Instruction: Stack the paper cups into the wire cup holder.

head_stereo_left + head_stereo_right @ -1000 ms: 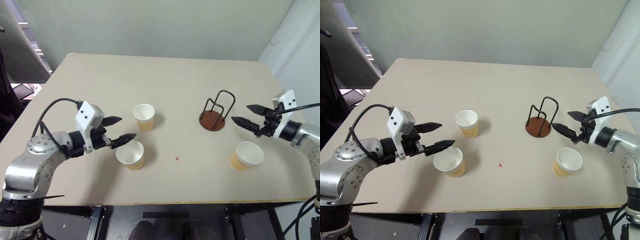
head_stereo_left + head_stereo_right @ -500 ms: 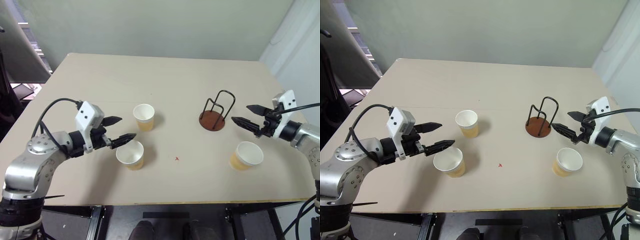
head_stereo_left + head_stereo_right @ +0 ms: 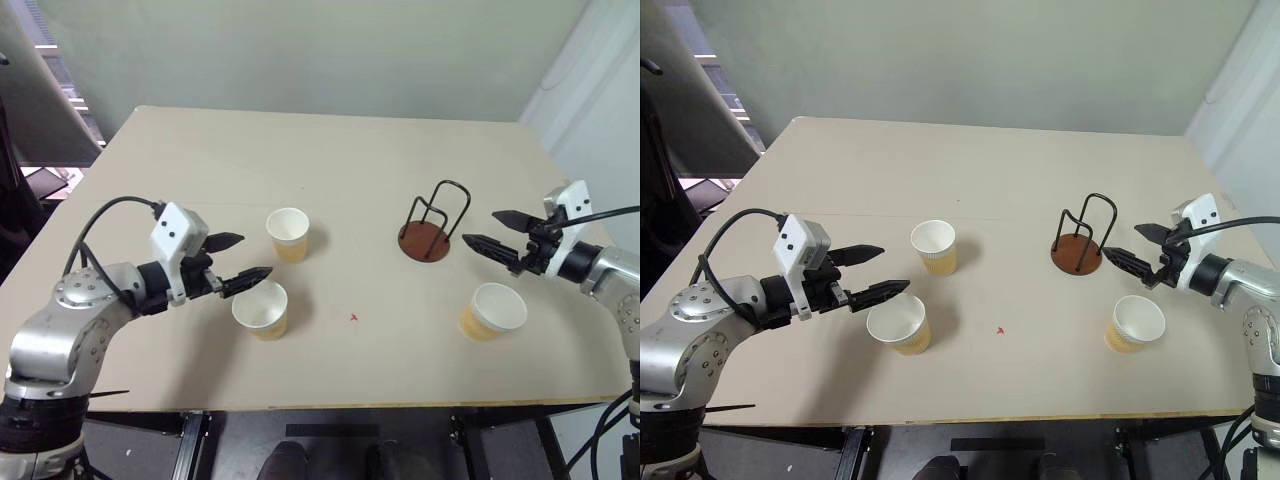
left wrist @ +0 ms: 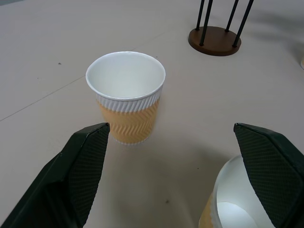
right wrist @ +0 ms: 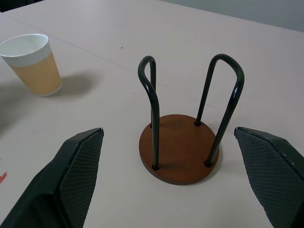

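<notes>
Task not begun: wire cup holder (image 3: pixel 428 232) empty, right of centre; three paper cups (image 3: pixel 288 234) (image 3: pixel 262 309) (image 3: pixel 492 311) loose on table (image 3: pixel 330 150). Left gripper (image 3: pixel 243 257) and right gripper (image 3: pixel 487 230) wide open, holding nothing.

Left pincer (image 3: pixel 243 257) open, empty, right pincer (image 3: pixel 492 231) open, seemingly empty, both pointing inward
</notes>
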